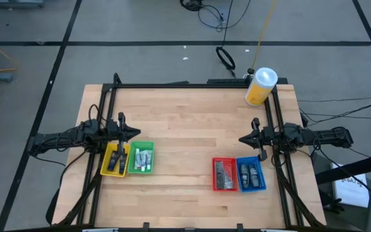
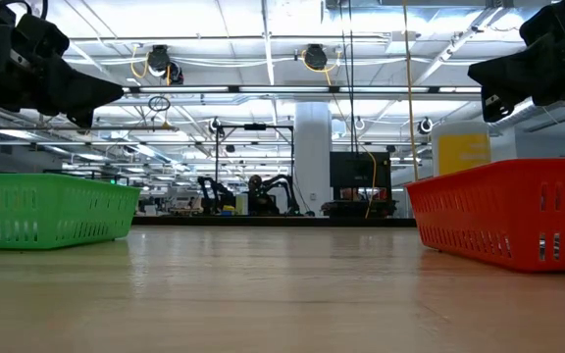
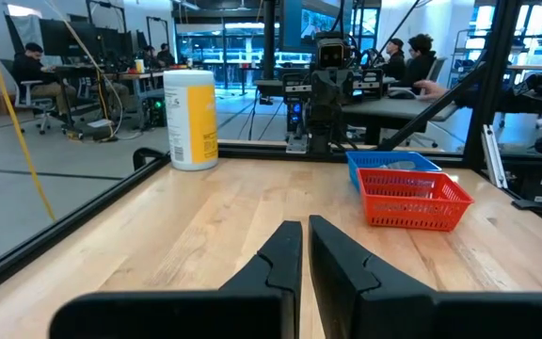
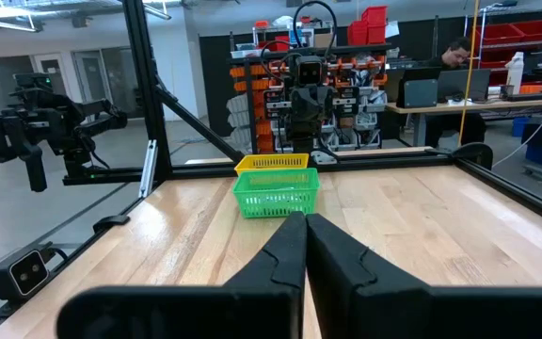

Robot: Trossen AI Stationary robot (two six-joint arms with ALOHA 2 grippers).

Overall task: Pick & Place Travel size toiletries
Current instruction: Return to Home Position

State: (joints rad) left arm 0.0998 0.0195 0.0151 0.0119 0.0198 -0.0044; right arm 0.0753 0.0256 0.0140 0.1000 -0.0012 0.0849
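While hovering, left end effector (image 3: 304, 226), right end effector (image 4: 305, 219) closed, empty.

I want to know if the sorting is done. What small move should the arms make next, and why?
Probably none but holding at rest. The left gripper hangs beside the green bin, the right gripper beside the red bin, both with fingers shut on nothing. The toiletries I can see lie in bins, and no loose item shows on the table but a white and yellow canister.
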